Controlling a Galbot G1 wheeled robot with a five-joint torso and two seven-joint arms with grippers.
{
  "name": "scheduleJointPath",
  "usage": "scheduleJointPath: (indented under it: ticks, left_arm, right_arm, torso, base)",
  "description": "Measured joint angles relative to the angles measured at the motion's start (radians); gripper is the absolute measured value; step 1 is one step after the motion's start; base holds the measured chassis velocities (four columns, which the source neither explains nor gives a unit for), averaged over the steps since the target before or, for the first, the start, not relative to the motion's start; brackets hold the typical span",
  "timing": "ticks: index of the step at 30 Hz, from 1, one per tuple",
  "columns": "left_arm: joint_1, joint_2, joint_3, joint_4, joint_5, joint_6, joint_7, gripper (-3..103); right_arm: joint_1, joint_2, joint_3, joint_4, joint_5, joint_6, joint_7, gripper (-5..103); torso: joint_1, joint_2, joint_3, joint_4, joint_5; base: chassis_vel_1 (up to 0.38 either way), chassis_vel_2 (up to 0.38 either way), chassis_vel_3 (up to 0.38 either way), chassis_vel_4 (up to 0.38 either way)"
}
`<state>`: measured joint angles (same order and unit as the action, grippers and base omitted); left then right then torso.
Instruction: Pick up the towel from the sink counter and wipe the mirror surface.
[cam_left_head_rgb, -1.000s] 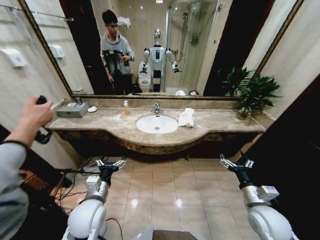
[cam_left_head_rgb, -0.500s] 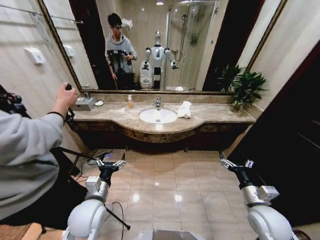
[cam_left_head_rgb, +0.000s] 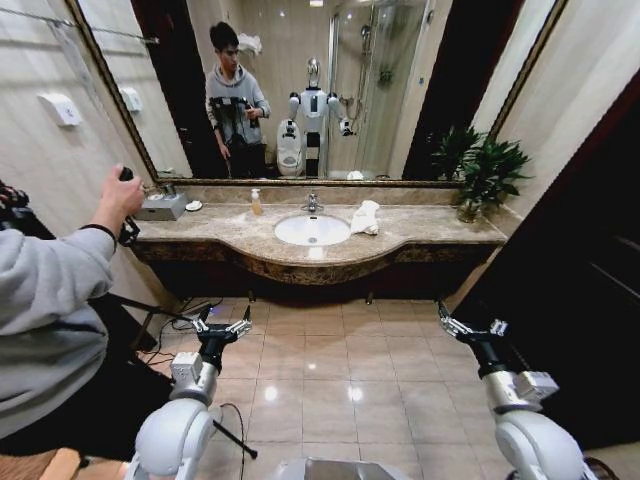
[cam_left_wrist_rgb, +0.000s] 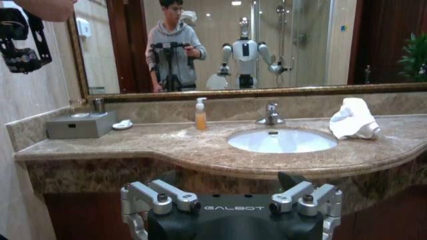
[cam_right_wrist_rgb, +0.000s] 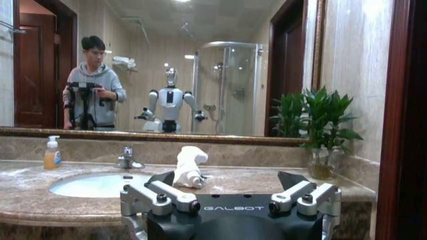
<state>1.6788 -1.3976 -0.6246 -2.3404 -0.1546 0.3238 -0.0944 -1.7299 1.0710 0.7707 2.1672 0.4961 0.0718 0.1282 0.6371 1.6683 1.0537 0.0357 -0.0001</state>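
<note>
we see the worktop (cam_left_head_rgb: 420, 232) in mottled brown-beige marble, with a white basin (cam_left_head_rgb: 312, 230) and a white towel (cam_left_head_rgb: 366, 216) near its back edge. the soap bottle (cam_left_head_rgb: 255, 203) is amber. the mirror (cam_left_head_rgb: 330, 80) has a dark gold-brown frame. the plant (cam_left_head_rgb: 480, 165) is deep green. floor tiles (cam_left_head_rgb: 340, 370) are glossy beige.

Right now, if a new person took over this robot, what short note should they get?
Left gripper and right gripper: both open, empty, held out in front of the robot, well short of the sink counter.
Towel: bunched on the counter, just on the robot's right of the basin, untouched.
Mirror surface: above the counter, not wiped.
Done: nothing. Left: grab the towel, wipe the mirror.
</note>
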Motion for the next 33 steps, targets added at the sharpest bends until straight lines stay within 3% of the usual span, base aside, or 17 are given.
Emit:
scheduleJointPath:
  ticks: [33]
  left_arm:
    - [0.0,0.0,0.0,0.0,0.0,0.0,0.0,100]
  right_arm:
    - [0.0,0.0,0.0,0.0,0.0,0.0,0.0,100]
  torso:
    - [0.0,0.0,0.0,0.0002,0.0001]
  base:
    - [0.023,-0.036,-0.017,0.033]
